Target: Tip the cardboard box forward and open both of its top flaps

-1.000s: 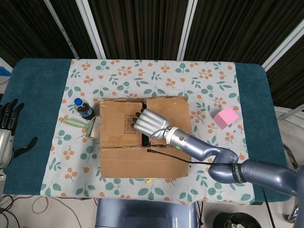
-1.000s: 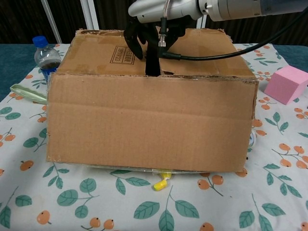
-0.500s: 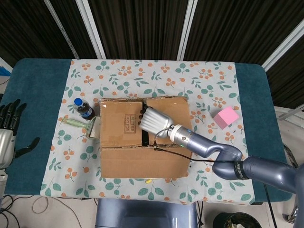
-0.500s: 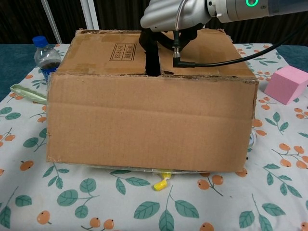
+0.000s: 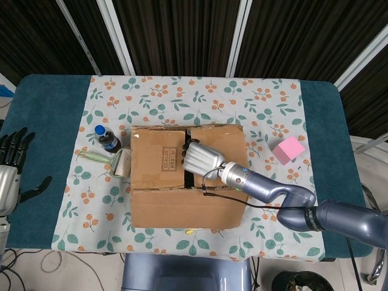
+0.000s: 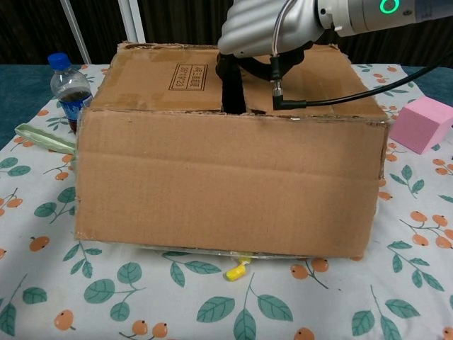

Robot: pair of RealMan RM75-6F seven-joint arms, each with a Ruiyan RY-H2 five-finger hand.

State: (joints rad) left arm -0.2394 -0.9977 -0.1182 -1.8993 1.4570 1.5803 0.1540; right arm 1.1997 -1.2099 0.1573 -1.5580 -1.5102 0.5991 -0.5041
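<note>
The cardboard box (image 5: 182,203) lies in the middle of the floral cloth, its two top flaps shut with a dark seam between them. The printed label is on the left flap (image 5: 159,159). My right hand (image 5: 200,158) rests on the right flap (image 5: 225,144) beside the seam, its dark fingers dipping down into the gap. From the chest, the same hand (image 6: 267,30) sits over the box (image 6: 226,184) top, fingers reaching into the slot; their tips are hidden. My left hand (image 5: 12,173) hangs off the table's left edge, fingers spread, holding nothing.
A blue-capped bottle (image 5: 108,139) (image 6: 69,91) stands left of the box, with a lint roller with a pale green handle (image 5: 97,158) (image 6: 41,137) beside it. A pink cube (image 5: 288,149) (image 6: 422,124) sits to the right. A small yellow piece (image 6: 238,268) pokes out under the box's front.
My right hand has slid rightward from the left flap's label to the seam and right flap. The box has shifted slightly to the right. The left hand has not moved.
</note>
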